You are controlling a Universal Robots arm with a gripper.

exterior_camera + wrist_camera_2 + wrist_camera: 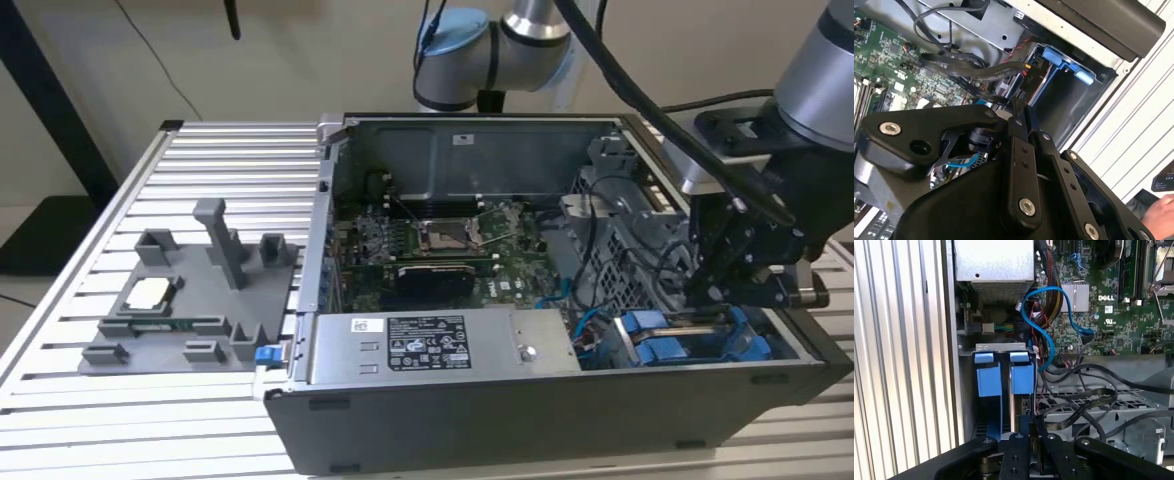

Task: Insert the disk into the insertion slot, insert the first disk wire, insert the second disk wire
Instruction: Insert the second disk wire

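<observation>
slatted table (80, 420) bears computer case (534, 420); gripper (714, 300) jaws unclear, at blue-framed disk (667, 340).

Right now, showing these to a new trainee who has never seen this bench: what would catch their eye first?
Probably the open computer case on the slatted table, its green motherboard bare. Next, the bright blue drive carriers in the drive cage at the case's corner on the exterior view's right, with the black gripper hanging just above them. A grey fixture tray sits beside the case on the exterior view's left.
</observation>
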